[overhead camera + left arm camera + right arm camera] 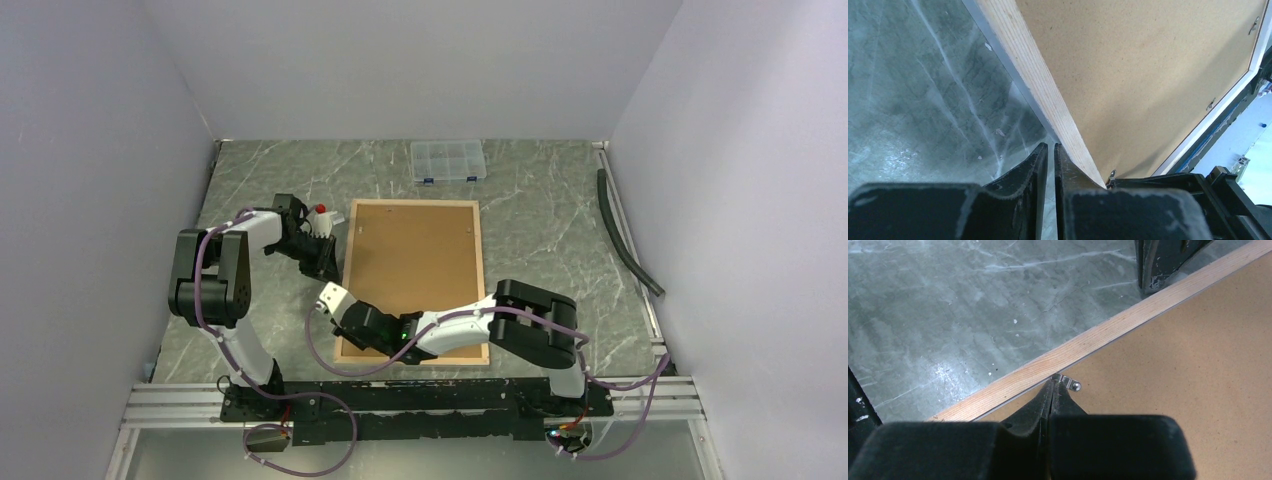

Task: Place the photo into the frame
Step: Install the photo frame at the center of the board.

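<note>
The frame (412,206) lies back-up on the table, its light wood border (1035,75) enclosing a brown backing board (415,265). The photo is hidden. My left gripper (330,268) sits at the frame's left outer edge. Its jaws (1050,147) stand a narrow slit apart with nothing between them, and the right finger (1068,170) rests against the wood border. My right gripper (338,298) reaches over the frame's near left part. It is shut (1052,382), with its tips touching a small metal clip (1070,383) at the border's inner edge (1088,342).
A clear compartment box (449,161) stands at the back of the table. A black hose (625,235) lies along the right wall. A small white and red object (320,213) sits beside the left wrist. Metal rails (400,395) run along the near edge.
</note>
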Motion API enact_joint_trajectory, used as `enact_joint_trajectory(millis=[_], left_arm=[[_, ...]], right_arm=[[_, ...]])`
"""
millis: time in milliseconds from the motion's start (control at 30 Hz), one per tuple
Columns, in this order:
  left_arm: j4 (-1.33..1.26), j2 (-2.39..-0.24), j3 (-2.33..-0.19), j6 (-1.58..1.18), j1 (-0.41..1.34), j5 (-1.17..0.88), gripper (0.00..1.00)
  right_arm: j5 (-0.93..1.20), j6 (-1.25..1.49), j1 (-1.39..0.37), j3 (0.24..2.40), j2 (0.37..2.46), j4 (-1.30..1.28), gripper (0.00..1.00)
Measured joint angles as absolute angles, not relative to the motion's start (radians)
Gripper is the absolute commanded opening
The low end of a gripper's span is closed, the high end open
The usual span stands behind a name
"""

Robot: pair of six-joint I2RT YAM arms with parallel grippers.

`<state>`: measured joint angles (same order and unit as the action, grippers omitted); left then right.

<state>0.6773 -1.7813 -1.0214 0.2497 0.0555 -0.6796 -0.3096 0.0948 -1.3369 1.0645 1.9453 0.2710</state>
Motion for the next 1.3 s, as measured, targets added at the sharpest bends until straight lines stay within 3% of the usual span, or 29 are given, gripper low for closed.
enact_joint_trajectory(millis=[733,967,1300], left_arm=[[0.757,-1.805,-1.077,0.294,0.064,-0.68,0.1],[0.771,-1.787,-1.167,0.27,0.065,-0.696,0.26],[0.731,-1.853,-1.211,0.2,0.047,-0.694,0.37]], right_arm=[[-0.324,0.102,-1.309,1.04,1.922,0.332,0.0],[-0.253,0.172,-1.192,0.928,1.694,0.35,0.0],[-0.172,0.243,-1.092,0.862,1.685,0.367,0.01]])
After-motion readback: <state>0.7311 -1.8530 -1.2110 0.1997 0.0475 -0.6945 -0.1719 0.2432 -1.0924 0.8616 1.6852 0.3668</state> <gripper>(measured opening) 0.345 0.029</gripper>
